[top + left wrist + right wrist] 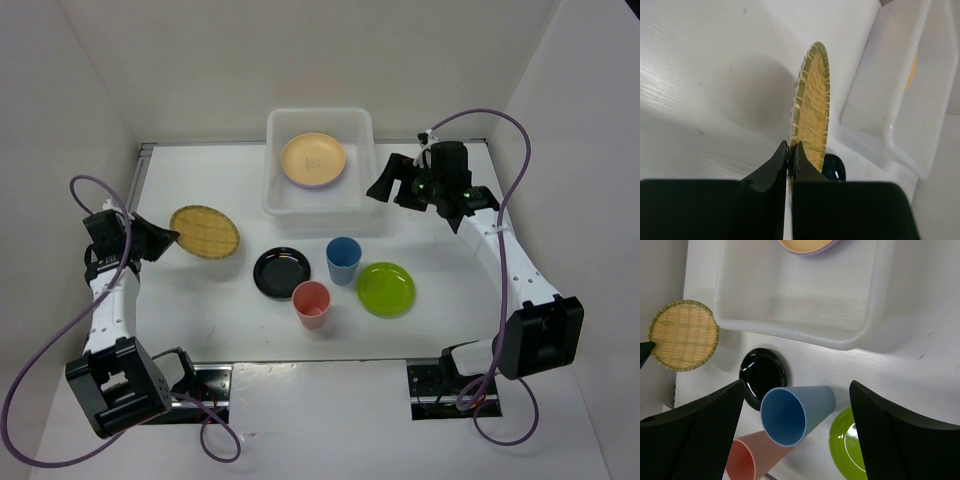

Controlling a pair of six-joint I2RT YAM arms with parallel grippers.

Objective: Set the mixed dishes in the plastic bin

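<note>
My left gripper (166,238) is shut on the left rim of the woven tan plate (205,231); in the left wrist view the fingertips (790,150) pinch the plate's edge (812,105), and the plate casts a shadow on the table. The plastic bin (284,200) stands at the back centre and holds the pale orange plate (313,159), with a lavender rim (815,251) under it. The black plate (281,272), blue cup (343,259), pink cup (312,304) and lime green plate (386,288) stand in front of the bin. My right gripper (385,185) is open and empty, in the air beside the bin's right end.
White walls close in the table on the left, back and right. In the right wrist view the bin's near rim (860,337), black plate (762,372), blue cup (790,415), pink cup (747,457) and green plate (847,442) lie below the open fingers.
</note>
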